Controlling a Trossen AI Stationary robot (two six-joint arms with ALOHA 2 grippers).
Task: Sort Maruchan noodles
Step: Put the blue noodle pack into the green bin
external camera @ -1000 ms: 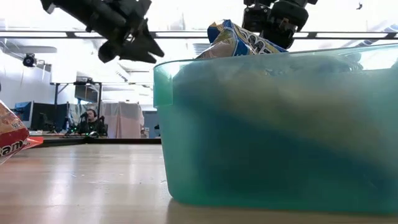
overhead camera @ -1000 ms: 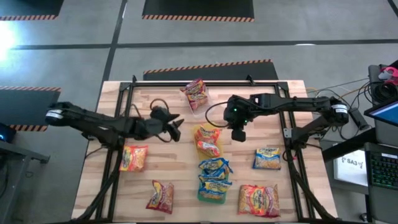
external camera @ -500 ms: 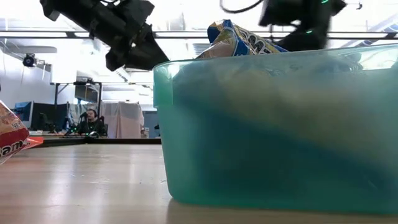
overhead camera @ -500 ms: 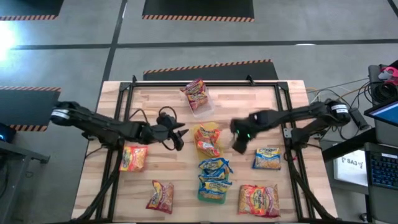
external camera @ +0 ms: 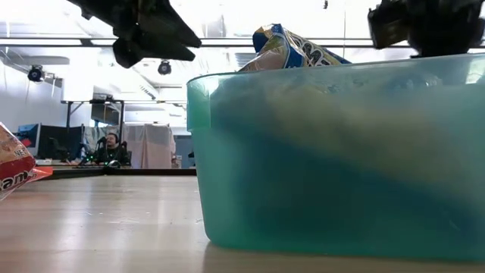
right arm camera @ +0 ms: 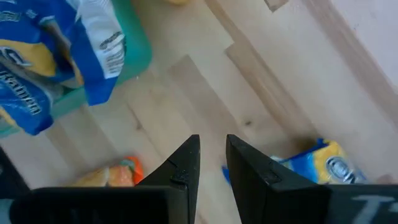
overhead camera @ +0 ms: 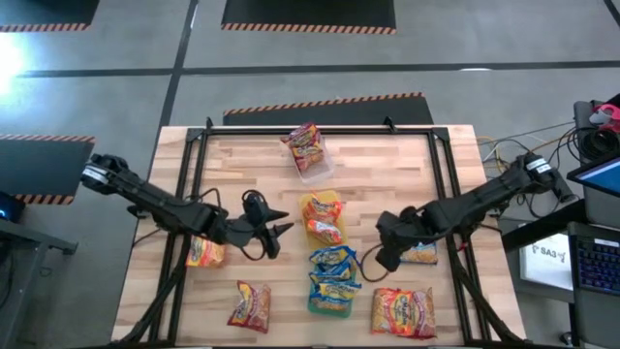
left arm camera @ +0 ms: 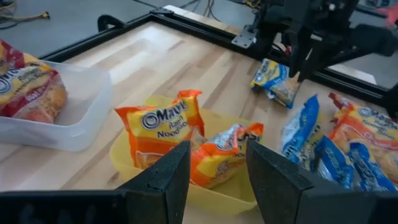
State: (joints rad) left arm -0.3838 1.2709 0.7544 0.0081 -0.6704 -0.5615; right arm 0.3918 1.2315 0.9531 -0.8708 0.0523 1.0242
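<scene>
My left gripper is open and empty, above bare table left of the yellow tray, which holds orange packets. My right gripper is open by a narrow gap and empty, just left of a blue packet that lies flat on the table; in the right wrist view the packet lies beside the fingers, not between them. The green tray holds blue packets. A clear tray holds a red packet. Loose packets lie flat on the table: orange, red, red.
A black frame rail runs along the table's right side next to my right arm, and another along the left. In the low view the green tray fills the foreground. Bare wood lies at the far right between the clear tray and the rail.
My right gripper has swung from beside the yellow tray toward the table's near edge and down, ending next to the loose blue packet. My left gripper has moved a little toward the near edge. No packet has moved.
</scene>
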